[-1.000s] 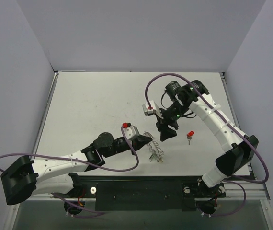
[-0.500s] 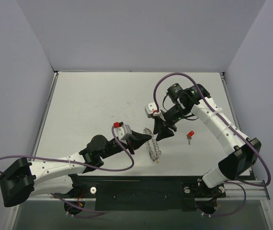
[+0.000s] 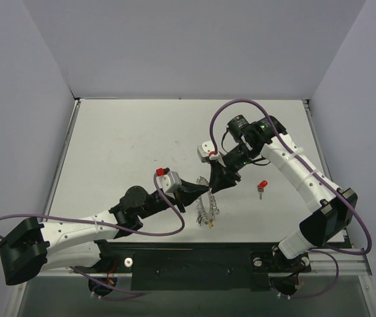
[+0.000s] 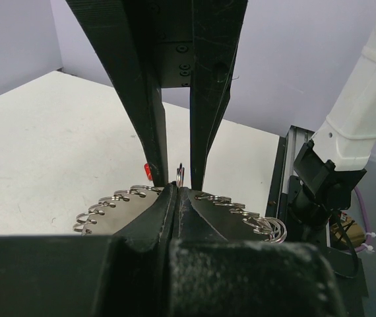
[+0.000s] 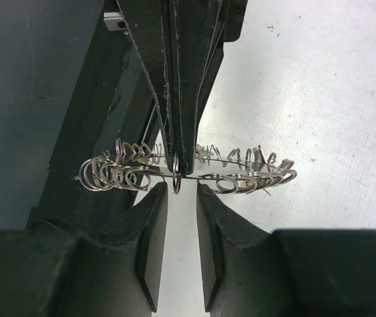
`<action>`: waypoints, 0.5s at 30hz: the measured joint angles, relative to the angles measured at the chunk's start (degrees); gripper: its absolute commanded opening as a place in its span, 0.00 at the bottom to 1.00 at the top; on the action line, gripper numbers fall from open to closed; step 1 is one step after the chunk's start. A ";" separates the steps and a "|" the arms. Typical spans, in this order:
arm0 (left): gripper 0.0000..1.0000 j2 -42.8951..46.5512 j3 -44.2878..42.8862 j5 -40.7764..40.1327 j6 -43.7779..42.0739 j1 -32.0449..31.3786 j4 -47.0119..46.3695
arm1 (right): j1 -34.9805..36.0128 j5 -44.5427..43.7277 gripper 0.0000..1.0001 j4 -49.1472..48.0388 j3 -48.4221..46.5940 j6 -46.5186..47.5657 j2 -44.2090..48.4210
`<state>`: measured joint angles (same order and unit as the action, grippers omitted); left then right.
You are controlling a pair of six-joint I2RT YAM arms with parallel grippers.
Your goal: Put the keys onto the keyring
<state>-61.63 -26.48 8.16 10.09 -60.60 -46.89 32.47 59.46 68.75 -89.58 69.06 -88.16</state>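
My left gripper (image 3: 201, 191) is shut on the silvery coiled keyring (image 3: 206, 209), which hangs from its tips above the table. In the left wrist view the keyring (image 4: 112, 203) spreads to both sides of my shut left gripper (image 4: 178, 191). My right gripper (image 3: 216, 181) is open, tip to tip with the left one. In the right wrist view my right gripper (image 5: 181, 189) straddles the keyring (image 5: 247, 177) where a small ring (image 5: 176, 177) hangs. A red-headed key (image 3: 262, 187) lies on the table to the right. Green and yellowish bits (image 5: 203, 153) show among the coils.
The white table (image 3: 128, 139) has a metal rail (image 3: 194, 254) along its near edge, holding the arm bases. Grey walls enclose the left, back and right. Purple cables loop off both arms.
My left gripper has lifted the hanging keyring a little higher. My right gripper has moved slightly left to meet it. The red key has not moved.
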 measured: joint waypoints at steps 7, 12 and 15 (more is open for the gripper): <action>0.00 0.00 0.00 -0.44 0.00 -0.02 0.42 | 0.28 -0.02 0.15 -0.02 0.00 -0.02 0.00; 0.00 -0.20 0.00 -0.46 -0.02 -0.02 0.55 | 0.50 -0.02 0.08 -0.02 0.00 -0.22 0.00; 0.00 -0.44 0.00 -0.46 -0.04 -0.02 0.61 | 0.74 -0.07 0.00 -0.04 0.00 -0.37 0.00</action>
<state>-62.06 -26.48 7.70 10.04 -60.62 -46.28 33.21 59.40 68.71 -89.58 68.69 -88.16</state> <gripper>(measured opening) 0.017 0.073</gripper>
